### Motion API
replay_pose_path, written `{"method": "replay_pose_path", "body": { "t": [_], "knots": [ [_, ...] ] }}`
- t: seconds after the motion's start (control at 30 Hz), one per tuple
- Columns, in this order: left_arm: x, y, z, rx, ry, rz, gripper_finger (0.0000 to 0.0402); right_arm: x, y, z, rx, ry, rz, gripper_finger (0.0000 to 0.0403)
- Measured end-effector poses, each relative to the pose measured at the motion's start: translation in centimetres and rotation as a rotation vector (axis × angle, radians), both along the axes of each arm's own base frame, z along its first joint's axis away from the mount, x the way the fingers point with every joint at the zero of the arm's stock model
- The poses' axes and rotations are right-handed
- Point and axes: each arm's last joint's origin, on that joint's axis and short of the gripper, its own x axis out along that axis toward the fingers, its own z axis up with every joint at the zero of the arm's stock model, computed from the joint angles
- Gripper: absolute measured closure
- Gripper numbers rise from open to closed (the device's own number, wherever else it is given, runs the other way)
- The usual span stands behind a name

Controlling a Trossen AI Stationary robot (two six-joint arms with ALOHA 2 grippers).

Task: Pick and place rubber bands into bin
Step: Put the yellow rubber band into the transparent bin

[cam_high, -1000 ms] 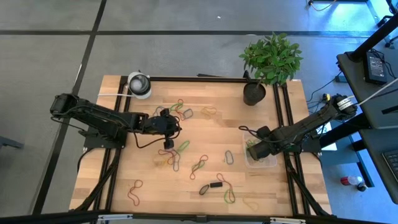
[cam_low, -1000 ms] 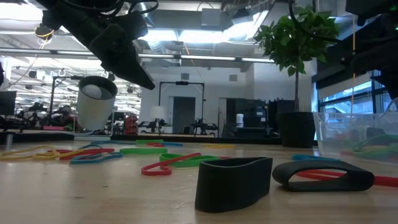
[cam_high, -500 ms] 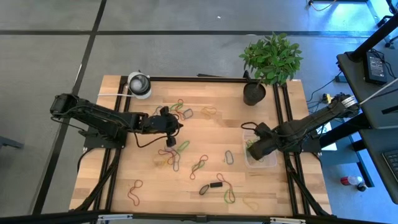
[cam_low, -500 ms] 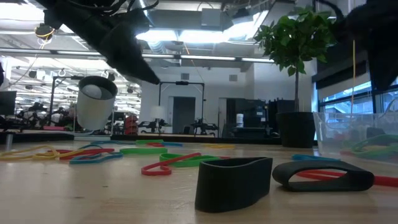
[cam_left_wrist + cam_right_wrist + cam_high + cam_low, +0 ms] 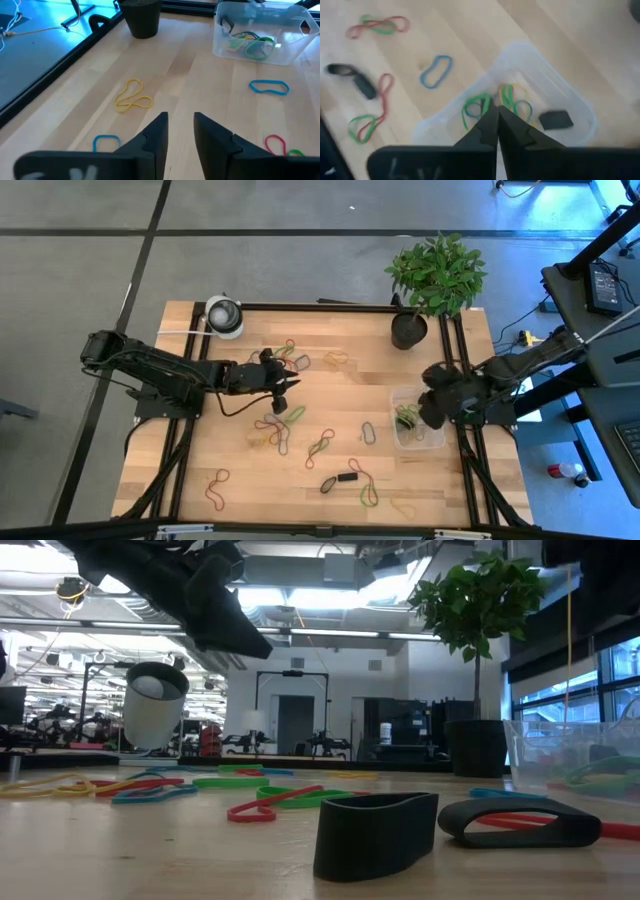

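Observation:
Rubber bands in several colours [image 5: 280, 425] lie flat and scattered over the wooden table; the left wrist view shows a yellow one [image 5: 132, 97] and a blue one [image 5: 269, 86]. The clear bin [image 5: 432, 438] stands at the table's right and holds several bands [image 5: 479, 107]. My right gripper [image 5: 496, 107] hangs shut above the bin [image 5: 555, 95], holding nothing. My left gripper [image 5: 180, 117] hovers open over the table's left middle [image 5: 288, 385], slanting down, with nothing between its fingers. It shows high up in the low view [image 5: 255, 645].
A black plant pot [image 5: 408, 330] stands at the far right, and a white-and-grey roll [image 5: 224, 315] at the far left corner. Two wide black bands [image 5: 375, 830] [image 5: 520, 822] lie near the front edge. Black frame rails run along the table's sides.
My right gripper has risen out of the bin and drawn back toward the table's right edge, rolling its wrist as it went. My left gripper has risen slightly and tipped its fingertips upward a little. The bands on the table have not moved.

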Motion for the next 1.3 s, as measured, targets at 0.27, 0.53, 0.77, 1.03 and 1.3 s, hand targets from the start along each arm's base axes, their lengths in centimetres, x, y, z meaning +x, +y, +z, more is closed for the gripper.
{"method": "replay_pose_path", "body": {
  "t": [0.27, 0.53, 0.77, 1.03, 1.3],
  "knots": [
    [0.0, -0.1, 0.0, -0.013, -0.005, 0.004, 0.0323, -1.0, -0.5, 0.6, -0.081, -0.017, 0.175, 0.0393],
    [0.0, -0.8, -0.1, -0.168, -0.039, -0.026, 0.0395, -1.0, -0.5, 0.5, -0.180, 0.005, 0.349, 0.0396],
    [-0.2, -1.9, -0.3, -0.216, -0.001, -0.109, 0.0399, 0.4, 0.2, 0.3, -0.156, -0.015, 0.335, 0.0401],
    [-1.2, -2.4, -1.2, -0.124, 0.166, -0.218, 0.0400, 5.5, 5.2, 0.3, -0.120, 0.135, 0.295, 0.0402],
    [-3.5, -2.3, 0.0, -0.046, 0.253, -0.402, 0.0400, 8.7, 12.6, -1.1, 0.073, 0.287, 0.137, 0.0402]
  ]
}}
